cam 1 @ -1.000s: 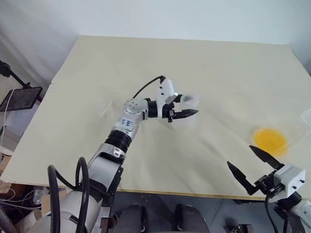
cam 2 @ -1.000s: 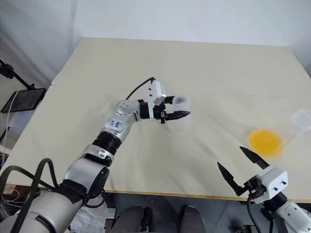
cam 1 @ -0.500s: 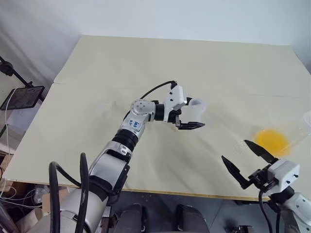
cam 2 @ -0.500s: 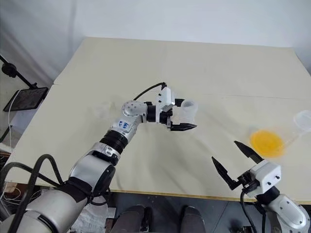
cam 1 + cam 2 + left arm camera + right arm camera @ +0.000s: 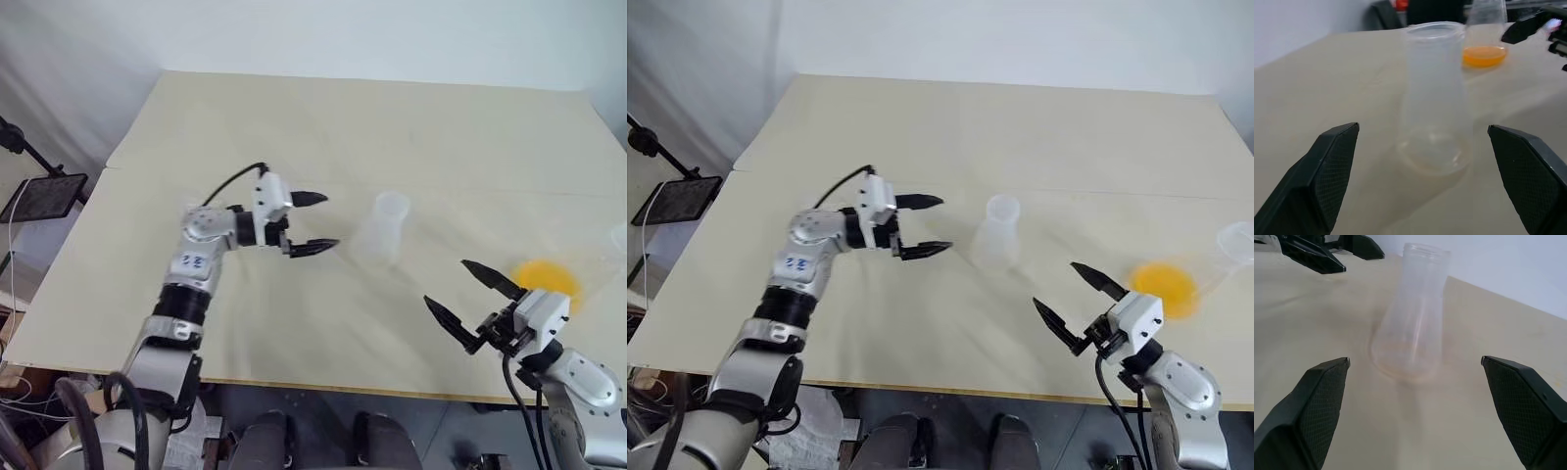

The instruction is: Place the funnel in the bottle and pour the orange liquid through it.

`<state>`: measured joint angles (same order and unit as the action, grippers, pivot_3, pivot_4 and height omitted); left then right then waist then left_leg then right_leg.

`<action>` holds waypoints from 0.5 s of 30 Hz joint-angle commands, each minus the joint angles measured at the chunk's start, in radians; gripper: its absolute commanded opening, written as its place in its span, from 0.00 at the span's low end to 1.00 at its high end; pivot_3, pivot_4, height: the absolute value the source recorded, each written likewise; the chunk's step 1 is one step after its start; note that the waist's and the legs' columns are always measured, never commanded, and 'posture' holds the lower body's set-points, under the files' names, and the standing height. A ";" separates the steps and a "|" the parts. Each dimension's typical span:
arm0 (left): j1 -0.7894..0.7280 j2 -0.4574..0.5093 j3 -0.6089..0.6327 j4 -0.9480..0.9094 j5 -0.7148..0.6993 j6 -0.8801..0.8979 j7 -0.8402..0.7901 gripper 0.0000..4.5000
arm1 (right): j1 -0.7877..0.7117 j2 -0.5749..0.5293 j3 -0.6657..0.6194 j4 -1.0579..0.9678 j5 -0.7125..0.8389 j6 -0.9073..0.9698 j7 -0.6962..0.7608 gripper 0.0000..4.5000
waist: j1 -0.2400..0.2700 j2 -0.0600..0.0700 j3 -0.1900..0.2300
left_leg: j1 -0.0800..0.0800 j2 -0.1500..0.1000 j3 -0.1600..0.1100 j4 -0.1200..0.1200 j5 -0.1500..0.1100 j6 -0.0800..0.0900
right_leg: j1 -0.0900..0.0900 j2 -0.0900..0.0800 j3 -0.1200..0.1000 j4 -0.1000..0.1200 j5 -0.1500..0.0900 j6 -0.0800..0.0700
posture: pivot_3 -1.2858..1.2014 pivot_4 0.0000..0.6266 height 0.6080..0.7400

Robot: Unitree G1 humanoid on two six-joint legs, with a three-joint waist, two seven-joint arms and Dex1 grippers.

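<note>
The clear bottle (image 5: 380, 230) stands upright and alone near the middle of the table, with nothing in its neck. My left gripper (image 5: 328, 220) is open, a short way to the bottle's left, pointing at it; in the left wrist view the bottle (image 5: 1432, 98) stands between and beyond the fingertips (image 5: 1332, 166). The orange liquid (image 5: 549, 279) lies in the bottom of a larger clear flask (image 5: 1486, 24) at the right. My right gripper (image 5: 1054, 284) is open, between the flask and the bottle (image 5: 1410, 323), touching neither. The funnel is hidden or out of view.
The table (image 5: 294, 127) is covered in cream cloth, with its front edge close below both arms. A dark tablet on a stand (image 5: 44, 196) sits off the table's left side. The rim of a clear vessel (image 5: 1234, 240) shows at the far right.
My left gripper has opened, let go of the bottle and pulled back to the left, leaving it standing. My right gripper has moved in to the left, towards the bottle.
</note>
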<state>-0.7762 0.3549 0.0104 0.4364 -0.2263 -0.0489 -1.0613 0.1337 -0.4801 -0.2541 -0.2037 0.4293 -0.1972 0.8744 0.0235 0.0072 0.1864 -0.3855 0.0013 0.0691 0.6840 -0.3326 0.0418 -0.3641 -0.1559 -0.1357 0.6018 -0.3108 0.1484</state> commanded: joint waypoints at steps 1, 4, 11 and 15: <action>0.074 0.054 0.131 -0.195 -0.088 0.003 0.078 1.00 | -0.052 -0.022 0.027 -0.004 0.035 0.006 0.044 1.00 | -0.001 0.000 0.000 | 0.000 0.000 0.000 0.000 0.000 0.000 | 0.000 0.000 0.000 0.000 0.000 0.000 | 0.52 0.24 1.00; 0.197 0.119 0.220 -0.338 -0.131 0.068 0.139 1.00 | -0.119 -0.043 0.061 0.018 0.049 0.028 0.095 1.00 | -0.004 0.000 0.000 | 0.000 0.001 -0.001 0.000 0.000 0.000 | 0.000 0.000 0.000 0.001 0.000 0.000 | 0.52 0.24 1.00; 0.614 0.210 0.461 -0.684 -0.258 0.217 0.256 1.00 | -0.314 -0.087 0.147 0.107 0.093 0.096 0.252 1.00 | -0.022 0.000 0.000 | 0.001 0.002 -0.003 0.000 0.000 0.000 | 0.000 0.000 0.001 0.003 0.000 0.000 | 0.52 0.24 1.00; 0.913 0.120 0.596 -0.788 -0.290 0.201 0.324 1.00 | -0.393 -0.089 0.189 0.140 0.103 0.121 0.332 1.00 | -0.023 0.000 0.000 | 0.002 -0.001 -0.006 0.000 -0.001 0.000 | 0.003 -0.002 0.004 0.001 0.000 0.000 | 0.52 0.24 1.00</action>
<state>0.0790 0.5000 0.5518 -0.3032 -0.4869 0.1665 -0.7688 -0.2481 -0.5561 -0.0693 -0.0628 0.5079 -0.0812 1.1746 0.0002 0.0073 0.1863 -0.3837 -0.0002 0.0628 0.6837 -0.3335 0.0419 -0.3612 -0.1590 -0.1322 0.6032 -0.3108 0.1482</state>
